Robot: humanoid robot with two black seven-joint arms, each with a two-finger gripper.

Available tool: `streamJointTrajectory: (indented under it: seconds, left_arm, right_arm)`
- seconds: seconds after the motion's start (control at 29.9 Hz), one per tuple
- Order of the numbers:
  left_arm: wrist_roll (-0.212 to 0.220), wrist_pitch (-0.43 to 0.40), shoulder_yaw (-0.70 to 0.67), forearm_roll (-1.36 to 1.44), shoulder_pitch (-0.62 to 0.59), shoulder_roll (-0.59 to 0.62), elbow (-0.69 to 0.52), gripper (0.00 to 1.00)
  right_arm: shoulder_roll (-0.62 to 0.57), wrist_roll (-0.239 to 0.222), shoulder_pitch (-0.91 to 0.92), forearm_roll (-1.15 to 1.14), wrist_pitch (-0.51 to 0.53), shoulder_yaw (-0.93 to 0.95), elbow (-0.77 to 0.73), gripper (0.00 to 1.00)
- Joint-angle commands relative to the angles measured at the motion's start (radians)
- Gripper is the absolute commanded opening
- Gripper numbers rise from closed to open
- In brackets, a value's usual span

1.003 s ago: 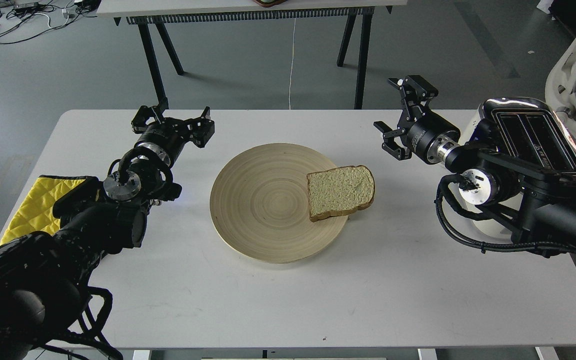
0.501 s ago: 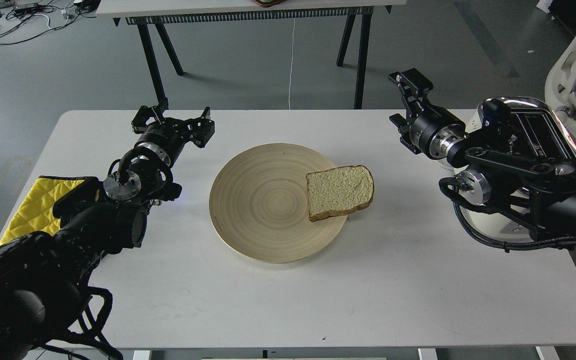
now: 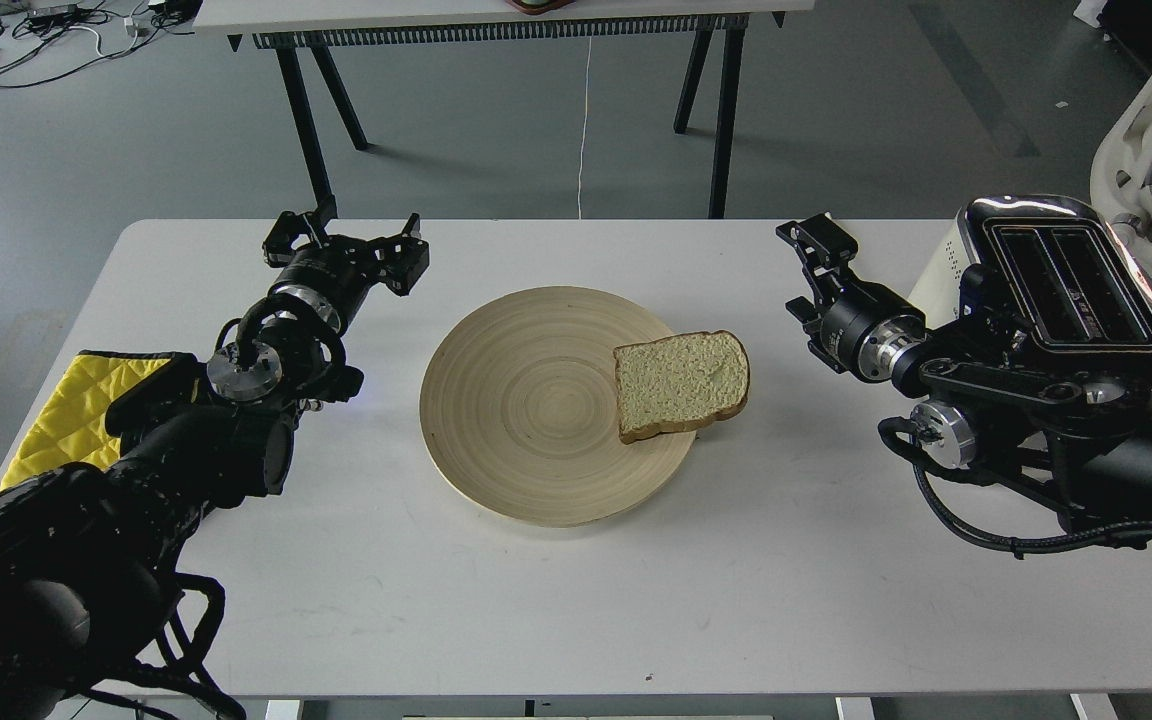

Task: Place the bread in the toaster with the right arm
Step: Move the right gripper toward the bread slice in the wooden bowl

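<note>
While the pale speckled square bread slice (image 3: pixel 681 386) is lying on the round wooden plate's (image 3: pixel 526 420) right rim mid-table, the black right gripper (image 3: pixel 804 268) is hovering empty, fingers apart, near the far right corner. The cream chrome-topped toaster (image 3: pixel 1066 280) is standing at the right edge; the left gripper (image 3: pixel 346 245) is gaping wide, empty.

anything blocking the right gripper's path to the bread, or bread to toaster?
Nothing visible between the right gripper and the bread: only bare table and the plate rim. The bread lies flat on the plate's right edge. Between the bread and the toaster, only the right arm itself lies across; both slots look empty.
</note>
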Motion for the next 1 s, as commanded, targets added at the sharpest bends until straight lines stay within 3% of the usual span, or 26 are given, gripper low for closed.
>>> streamJointTrajectory:
  seconds: [0.0,0.53,0.67,0.8,0.97]
  left_arm:
    - [0.0,0.0,0.0,0.0,0.0,0.0,0.0,1.0]
    - [0.0,0.0,0.0,0.0,0.0,0.0,0.0,1.0]
    - [0.0,0.0,0.0,0.0,0.0,0.0,0.0,1.0]
    - [0.0,0.0,0.0,0.0,0.0,0.0,0.0,1.0]
    - [0.001,0.0,0.0,0.0,0.0,0.0,0.0,1.0]
  right_arm:
    - [0.018,0.0,-0.006,0.001,-0.023,-0.023,-0.003,0.98]
    - [0.085,0.001,-0.034,-0.001,-0.041,-0.1,0.009,0.89]
    - [0.088,0.001,-0.034,0.001,-0.05,-0.105,0.014,0.8]
    - [0.087,0.001,-0.034,0.001,-0.052,-0.105,0.02,0.66]
    - [0.087,0.001,-0.034,-0.001,-0.052,-0.105,0.032,0.61]
